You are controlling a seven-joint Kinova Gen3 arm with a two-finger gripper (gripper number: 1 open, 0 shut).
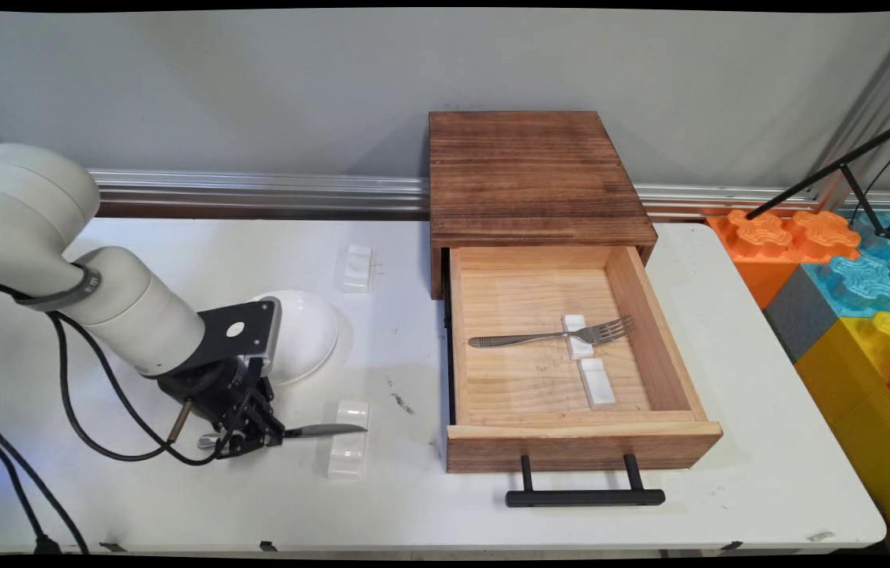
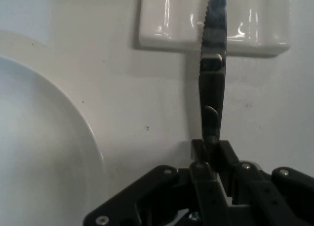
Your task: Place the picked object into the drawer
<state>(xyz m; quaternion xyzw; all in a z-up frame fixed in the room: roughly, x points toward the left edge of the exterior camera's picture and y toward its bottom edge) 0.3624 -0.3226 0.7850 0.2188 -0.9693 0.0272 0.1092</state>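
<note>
Lower left of main view: black two-finger gripper (image 1: 249,436) pinching a silver table knife (image 1: 319,431) by the handle, blade lying across a white ceramic rest (image 1: 348,450). Just above, a white round bowl (image 1: 304,335); a second white rest (image 1: 357,267) near centre. Right of centre, open wooden drawer (image 1: 654,335) holding a silver fork (image 1: 551,337). White table (image 1: 768,442); grey wall (image 1: 256,87); coloured foam blocks (image 1: 863,315) far right.

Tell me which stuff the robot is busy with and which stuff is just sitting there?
Busy with: gripper, shut on the knife; the knife's blade lies over the white rest.

Just sitting: white bowl, open wooden drawer holding a fork, another white rest.
</note>
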